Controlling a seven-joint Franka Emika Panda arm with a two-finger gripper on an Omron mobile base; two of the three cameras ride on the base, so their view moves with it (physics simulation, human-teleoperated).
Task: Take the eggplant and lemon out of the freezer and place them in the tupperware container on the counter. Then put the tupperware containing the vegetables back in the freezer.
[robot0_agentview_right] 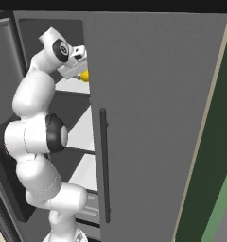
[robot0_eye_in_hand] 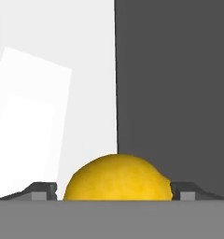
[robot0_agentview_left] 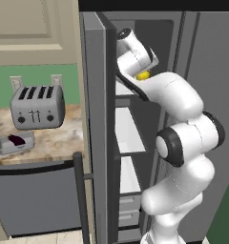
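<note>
One lemon (robot0_eye_in_hand: 117,179) half-hidden between open hand (robot0_eye_in_hand: 114,190) fingertips

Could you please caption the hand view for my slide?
Open gripper straddles the lemon on the white freezer shelf.

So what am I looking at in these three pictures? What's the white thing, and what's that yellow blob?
The white thing is a robot arm in a computer-drawn kitchen. Two pictures come from cameras behind it, one on its left and one on its right. The third comes from a camera on its hand, looking along the gripper.

The arm reaches into the open freezer. The yellow blob is a lemon on an upper shelf. In the hand picture it sits between the two dark fingertips, which stand wide apart, so the lemon is not yet gripped.

To the left, on the counter, stand a toaster and a small tray with the dark eggplant already in it.
</note>
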